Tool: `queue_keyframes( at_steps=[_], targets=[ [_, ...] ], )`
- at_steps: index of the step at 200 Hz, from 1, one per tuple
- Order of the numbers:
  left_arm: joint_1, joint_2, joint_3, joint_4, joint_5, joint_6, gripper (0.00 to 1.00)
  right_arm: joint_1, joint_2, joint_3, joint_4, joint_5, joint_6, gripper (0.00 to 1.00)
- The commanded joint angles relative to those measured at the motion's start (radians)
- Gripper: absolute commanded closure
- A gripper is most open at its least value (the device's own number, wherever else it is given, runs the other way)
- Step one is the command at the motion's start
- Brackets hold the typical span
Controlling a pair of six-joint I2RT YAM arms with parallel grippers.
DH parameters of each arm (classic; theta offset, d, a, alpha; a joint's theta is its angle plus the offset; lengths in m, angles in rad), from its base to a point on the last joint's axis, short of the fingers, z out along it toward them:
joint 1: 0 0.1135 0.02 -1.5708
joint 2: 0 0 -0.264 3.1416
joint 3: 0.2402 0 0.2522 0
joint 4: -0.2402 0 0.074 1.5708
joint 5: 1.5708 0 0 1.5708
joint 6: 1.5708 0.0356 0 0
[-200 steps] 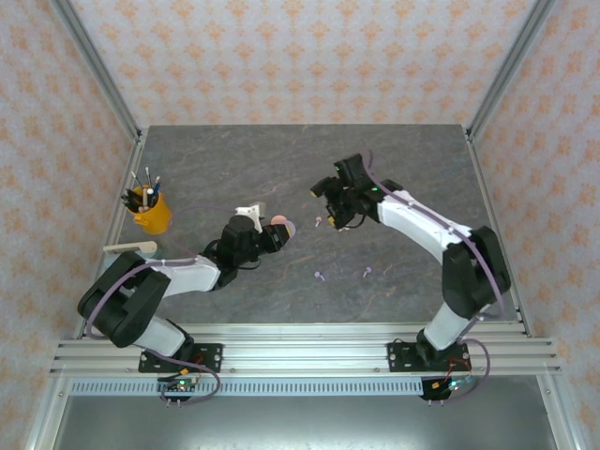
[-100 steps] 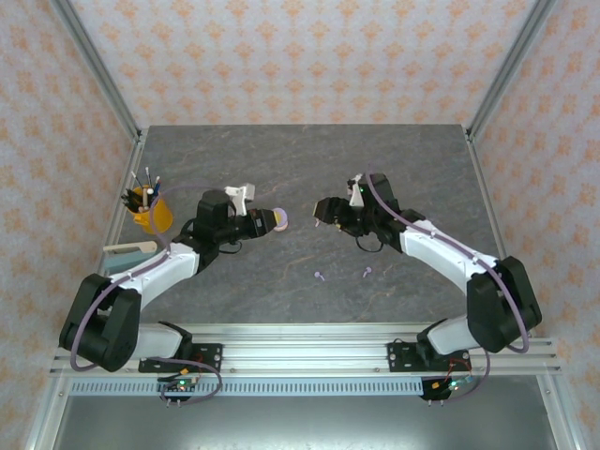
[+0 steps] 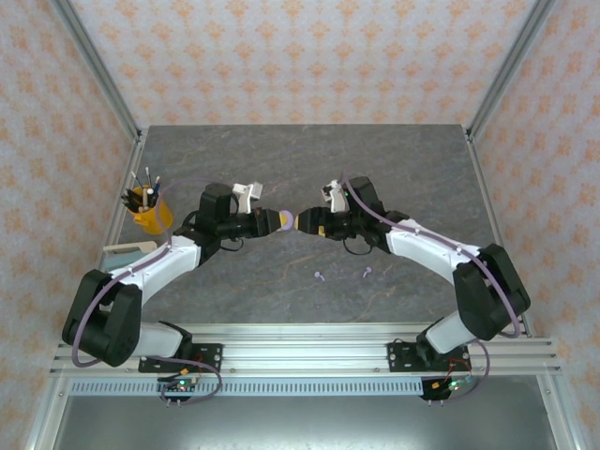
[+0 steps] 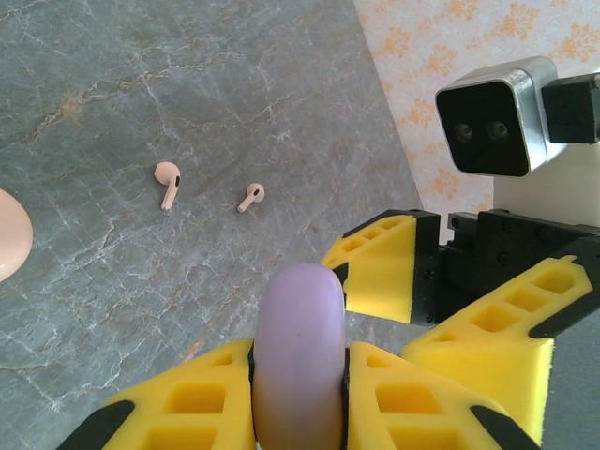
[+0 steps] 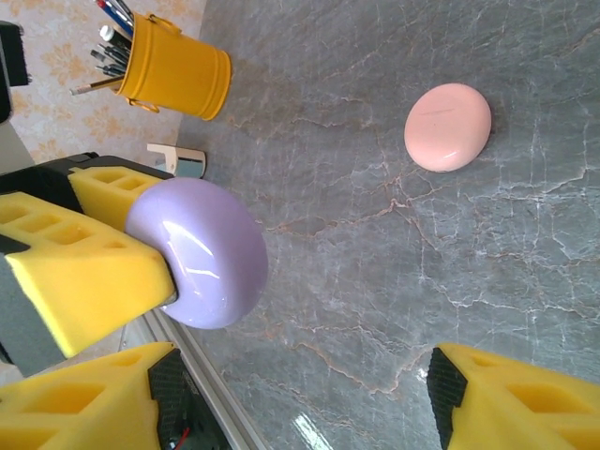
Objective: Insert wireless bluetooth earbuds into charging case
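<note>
Lilac case (image 4: 298,347) is held on edge between the left gripper's (image 4: 300,394) yellow pads (image 4: 202,398). One pale pink earbud (image 4: 168,183) and a second earbud (image 4: 250,196) are laid near each other on the grey table (image 4: 187,75). Right gripper (image 4: 427,305) is positioned alongside, jaws parted.

Pink case (image 4: 9,234) cropped at left edge; lilac case (image 4: 298,347) cut by bottom edge, sides hidden by yellow pads (image 4: 199,394).

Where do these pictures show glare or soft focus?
Right wrist: bright glare streaks on the lilac case, and the table is sharp. Left wrist: that case looms close and looks soft, while the pink earbuds beyond are crisp. Top external: even light, no harsh shadows.
</note>
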Motion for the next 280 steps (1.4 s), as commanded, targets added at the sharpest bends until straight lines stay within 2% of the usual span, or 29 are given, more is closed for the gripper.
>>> queue_keyframes(
  at_steps=[1,93,149,211,234,280],
  targets=[
    [0.003,0.004,0.037,-0.013,0.032,0.011,1.00,0.008,0.019,0.044,0.039,-0.018,-0.028,0.30],
    [-0.002,0.011,0.047,-0.009,0.050,0.013,1.00,0.021,0.102,0.075,0.060,0.016,-0.011,0.34],
    [-0.003,-0.025,0.052,-0.028,0.074,0.020,1.00,-0.025,0.155,0.025,0.141,0.038,0.041,0.36],
    [-0.004,-0.046,0.048,-0.026,0.075,0.017,1.00,-0.042,0.181,0.047,0.124,0.046,0.046,0.37],
    [-0.004,-0.046,0.048,-0.028,0.071,0.020,1.00,-0.047,0.152,0.037,0.110,0.035,0.043,0.38],
    [-0.004,-0.030,0.045,-0.008,0.079,0.019,1.00,-0.061,-0.001,-0.036,0.063,-0.033,0.005,0.38]
  ],
)
